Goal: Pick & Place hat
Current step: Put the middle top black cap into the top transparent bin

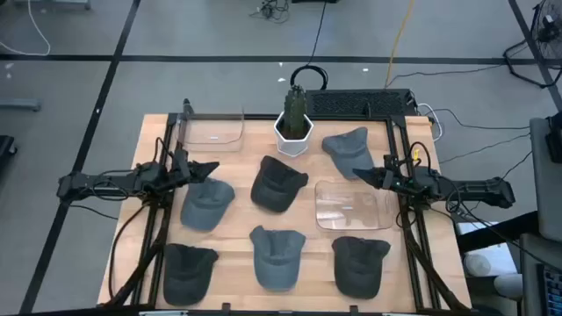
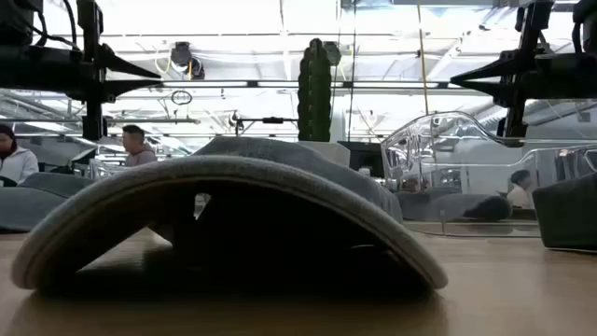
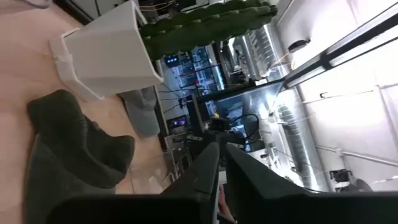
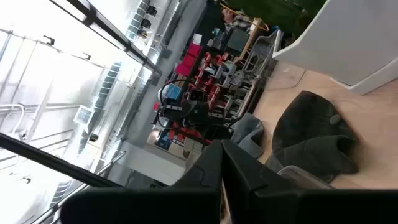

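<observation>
- Six hats on the table (image 1: 237, 254), none held: grey hat (image 1: 207, 204) left-centre, dark hat (image 1: 277, 184) centre, another grey one far right beside the pot (image 1: 294, 138), three more along the near edge.
- Left gripper (image 1: 209, 168) hangs above the left edge, just beyond the grey hat; fingers (image 3: 202, 171) close together, only a thin gap.
- Right gripper (image 1: 362, 175) mirrors it at the right edge, over the tray (image 1: 351, 206); fingers pressed nearly together too.
- Second clear tray (image 1: 211, 132) at far left, nothing in it.
- Step in hand, as I judge it: approach and pick. Grey hat is the left arm's nearest candidate.
- Do it well: spread the fingers before descending; come down over the crown, pinch a fold of cloth rather than the stiff brim.
- Risk: soft cloth slips or drags a neighbour; lift straight up before travelling.
</observation>
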Available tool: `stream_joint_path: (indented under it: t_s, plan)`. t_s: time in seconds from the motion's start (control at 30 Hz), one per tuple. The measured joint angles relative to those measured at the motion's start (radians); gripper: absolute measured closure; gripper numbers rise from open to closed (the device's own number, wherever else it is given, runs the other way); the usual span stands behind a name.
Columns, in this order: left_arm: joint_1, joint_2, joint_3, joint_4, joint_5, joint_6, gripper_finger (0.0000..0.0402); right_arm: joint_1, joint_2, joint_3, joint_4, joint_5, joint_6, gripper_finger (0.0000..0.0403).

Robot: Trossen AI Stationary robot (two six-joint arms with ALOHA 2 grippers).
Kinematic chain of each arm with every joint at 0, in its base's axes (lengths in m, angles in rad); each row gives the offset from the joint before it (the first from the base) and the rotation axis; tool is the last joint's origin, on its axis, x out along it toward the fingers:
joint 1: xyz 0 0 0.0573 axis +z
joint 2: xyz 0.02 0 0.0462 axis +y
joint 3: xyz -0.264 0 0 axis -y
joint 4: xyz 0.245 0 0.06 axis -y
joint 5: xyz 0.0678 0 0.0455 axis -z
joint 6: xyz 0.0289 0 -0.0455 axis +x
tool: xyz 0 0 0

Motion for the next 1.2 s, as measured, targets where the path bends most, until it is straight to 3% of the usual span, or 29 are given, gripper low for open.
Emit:
stream_joint_path:
  t_s: [0.5, 0.63, 0.73, 1.0, 1.2]
  plan:
    - [0.000, 0.104, 0.062, -0.003, 0.020, 0.001, 0.0367, 0.000, 0.002, 0.021, 0.001, 0.000, -0.022, 0.0403]
    - [0.000, 0.175, 0.173, -0.026, 0.021, 0.098, 0.0367, 0.000, 0.042, 0.090, -0.055, 0.005, -0.117, 0.0403]
    - [0.000, 0.242, 0.277, -0.139, 0.023, 0.164, 0.0367, 0.000, 0.086, 0.163, -0.095, 0.000, -0.147, 0.0403]
    - [0.013, 0.422, 0.542, -0.318, 0.050, 0.315, 0.0367, 0.000, 0.279, 0.324, -0.144, -0.035, -0.254, 0.0403]
    - [0.039, 0.584, 0.745, -0.393, 0.087, 0.488, 0.0366, -0.001, 0.451, 0.525, -0.301, -0.083, -0.385, 0.0403]
